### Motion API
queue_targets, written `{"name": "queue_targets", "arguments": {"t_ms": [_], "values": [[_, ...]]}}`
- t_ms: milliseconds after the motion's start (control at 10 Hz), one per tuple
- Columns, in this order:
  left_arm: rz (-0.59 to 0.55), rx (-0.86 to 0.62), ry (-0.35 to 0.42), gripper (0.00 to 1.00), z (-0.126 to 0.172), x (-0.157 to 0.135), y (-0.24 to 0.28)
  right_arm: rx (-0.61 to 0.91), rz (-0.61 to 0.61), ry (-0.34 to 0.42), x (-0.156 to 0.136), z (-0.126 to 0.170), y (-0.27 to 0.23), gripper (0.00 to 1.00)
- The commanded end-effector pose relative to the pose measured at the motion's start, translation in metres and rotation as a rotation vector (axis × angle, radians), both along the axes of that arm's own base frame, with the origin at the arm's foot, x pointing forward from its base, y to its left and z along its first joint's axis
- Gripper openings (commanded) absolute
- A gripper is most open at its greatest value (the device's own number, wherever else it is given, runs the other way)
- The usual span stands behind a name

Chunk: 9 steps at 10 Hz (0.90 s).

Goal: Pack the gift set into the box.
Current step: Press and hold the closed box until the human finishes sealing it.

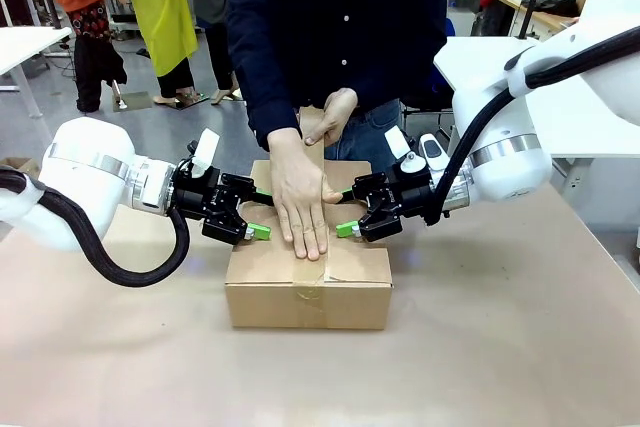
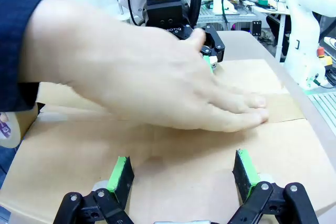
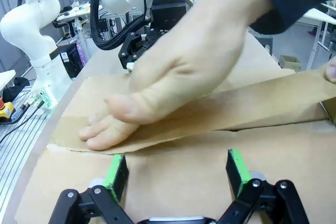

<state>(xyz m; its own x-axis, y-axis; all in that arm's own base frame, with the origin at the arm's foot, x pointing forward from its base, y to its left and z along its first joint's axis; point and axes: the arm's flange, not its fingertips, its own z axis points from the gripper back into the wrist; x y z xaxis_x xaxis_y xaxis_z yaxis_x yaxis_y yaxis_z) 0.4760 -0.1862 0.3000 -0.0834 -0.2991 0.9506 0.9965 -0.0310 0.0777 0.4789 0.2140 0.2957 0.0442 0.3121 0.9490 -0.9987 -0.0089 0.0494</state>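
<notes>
From the front, the box [image 1: 307, 282] sits closed on the bench [image 1: 500, 347], the person's hand [image 1: 300, 197] flat on its top. My left fingers [image 1: 256, 232] and right fingers [image 1: 347, 229] press the flaps, spread apart. My left wrist view shows fingers [image 2: 119, 178] open over cardboard; my right wrist view shows the same.

Even, bright room light falls from above, and my arms lay only soft shadows on the bench [image 1: 520, 347]. Through both my wrist cameras the person's hand [image 2: 157, 77] smears close up, perhaps from motion, and straight edges bow outward.
</notes>
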Motion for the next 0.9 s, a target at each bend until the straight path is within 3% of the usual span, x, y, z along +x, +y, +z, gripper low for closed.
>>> {"name": "queue_targets", "arguments": {"t_ms": [0, 800], "values": [[-0.019, 0.006, -0.001, 1.0, -0.001, -0.0014, 0.0, 0.001, 0.003, -0.009, -0.0002, -0.0019, 0.0, 1.0], [-0.019, 0.006, -0.001, 1.0, -0.001, -0.0014, 0.0, 0.001, 0.003, -0.009, -0.0002, -0.0019, 0.0, 1.0]]}}
